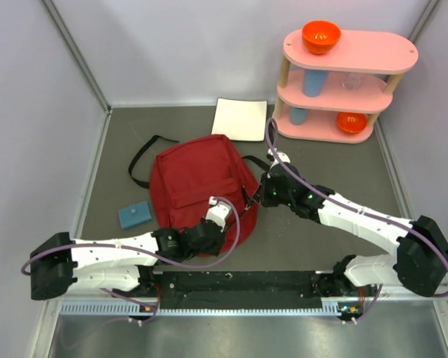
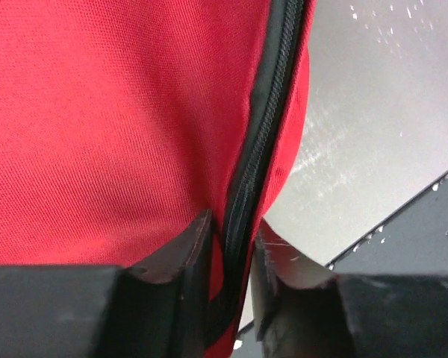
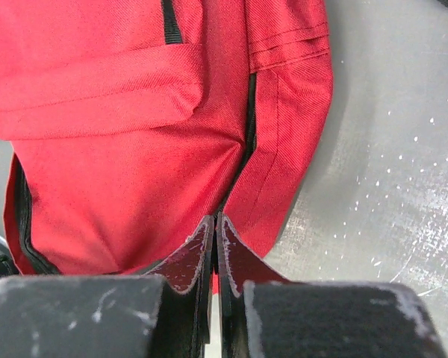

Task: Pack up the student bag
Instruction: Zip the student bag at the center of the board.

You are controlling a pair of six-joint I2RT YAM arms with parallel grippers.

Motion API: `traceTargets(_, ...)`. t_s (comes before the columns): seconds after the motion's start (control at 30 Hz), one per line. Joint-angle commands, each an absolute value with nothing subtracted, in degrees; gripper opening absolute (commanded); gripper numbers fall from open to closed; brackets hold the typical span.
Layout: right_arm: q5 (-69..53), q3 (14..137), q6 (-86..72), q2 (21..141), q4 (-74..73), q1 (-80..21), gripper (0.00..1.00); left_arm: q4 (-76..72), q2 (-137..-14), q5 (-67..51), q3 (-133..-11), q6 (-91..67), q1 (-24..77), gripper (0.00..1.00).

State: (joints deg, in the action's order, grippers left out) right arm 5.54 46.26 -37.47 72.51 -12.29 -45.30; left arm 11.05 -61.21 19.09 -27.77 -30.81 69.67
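The student bag [image 1: 190, 183] is a dark red backpack lying flat in the middle of the grey table, its black strap [image 1: 140, 160] looped out to the left. My left gripper [image 1: 231, 216] is at the bag's near right edge. In the left wrist view its jaws [image 2: 235, 224] stand narrowly apart, closed on the black zipper band [image 2: 272, 97] and the red fabric [image 2: 97, 112] beside it. My right gripper [image 1: 261, 196] is at the bag's right side. Its tips [image 3: 215, 218] are shut together at the zipper seam, and the red fabric [image 3: 119, 164] peaks up toward them.
A blue block [image 1: 134, 215] lies left of the bag and a white pad [image 1: 240, 118] behind it. A pink three-tier shelf [image 1: 343, 82] at the back right holds orange bowls [image 1: 321, 35] and blue cups [image 1: 312, 80]. A black strip [image 1: 239, 282] runs along the near edge.
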Motion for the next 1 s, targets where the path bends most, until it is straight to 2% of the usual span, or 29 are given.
traceTargets(0.0, 2.74, 44.93, -36.64, 70.84, -8.18, -44.03, 0.00, 17.66, -56.43, 18.71, -27.86, -33.75, 71.10, 0.44)
traceTargets(0.03, 0.90, 44.13, -36.91, 70.06, -7.56, -44.38, 0.00, 17.67, -55.64, 19.42, -28.91, -33.58, 71.10, 0.58)
traceTargets(0.17, -1.30, 41.05, -37.18, 68.47, -6.50, -45.52, 0.00, 15.74, -53.18, 22.41, -32.69, -31.47, 70.93, 0.73)
traceTargets(0.3, -3.60, 37.19, -39.89, 66.27, -4.23, -45.70, 0.00, 9.85, -55.54, 24.17, -35.15, -26.21, 71.02, 0.79)
traceTargets(0.4, -3.78, 35.33, -41.66, 64.43, -3.17, -45.97, 0.00, 7.21, -60.89, 22.94, -37.35, -24.61, 71.02, 0.80)
traceTargets(0.6, -2.02, 34.89, -43.59, 63.81, -2.73, -45.88, 0.00, 5.02, -72.50, 15.21, -40.25, -26.19, 71.02, 0.77)
traceTargets(0.8, -0.18, 35.15, -44.39, 63.19, -3.69, -45.88, 0.00, 3.08, -76.46, 17.83, -38.32, -28.73, 71.02, 0.75)
traceTargets(0.87, -0.18, 35.86, -43.77, 63.19, -5.36, -45.79, 0.00, 3.08, -77.34, 18.72, -38.32, -28.92, 70.93, 0.64)
traceTargets(0.97, 1.32, 35.60, -43.86, 62.84, -5.10, -45.88, 0.00, 6.23, -78.66, 21.62, -40.16, -29.97, 70.93, 0.42)
